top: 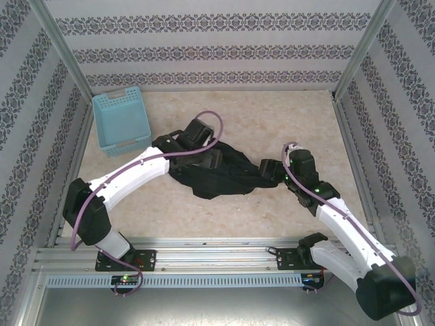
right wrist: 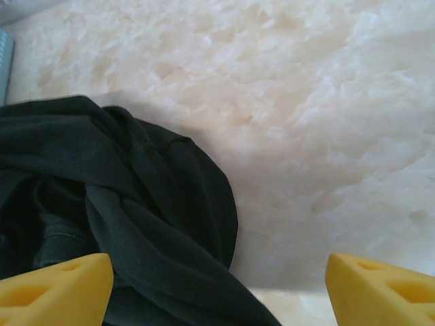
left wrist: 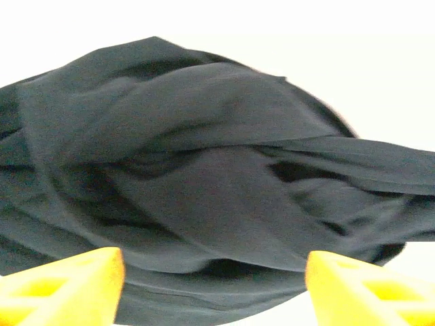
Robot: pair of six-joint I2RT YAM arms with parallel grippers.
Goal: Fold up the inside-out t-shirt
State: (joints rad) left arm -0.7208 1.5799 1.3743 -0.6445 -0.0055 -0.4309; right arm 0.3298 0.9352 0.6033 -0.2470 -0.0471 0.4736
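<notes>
We see a light blue basket [top: 122, 121] far left, on a beige marbled table [top: 272, 112], patterned walls [top: 204, 51] around, metal rails [top: 204, 251] near

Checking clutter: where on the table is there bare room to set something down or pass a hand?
Bare: the far strip between the basket and the right wall, the right side of the table beyond the t-shirt, and the near strip between the shirt and the rail. Crowded: the centre, where the left arm and right arm reach the bunched shirt.

Black t-shirt [left wrist: 204, 170] lies bunched before the left pincer [left wrist: 214, 275], jaws parted.
</notes>
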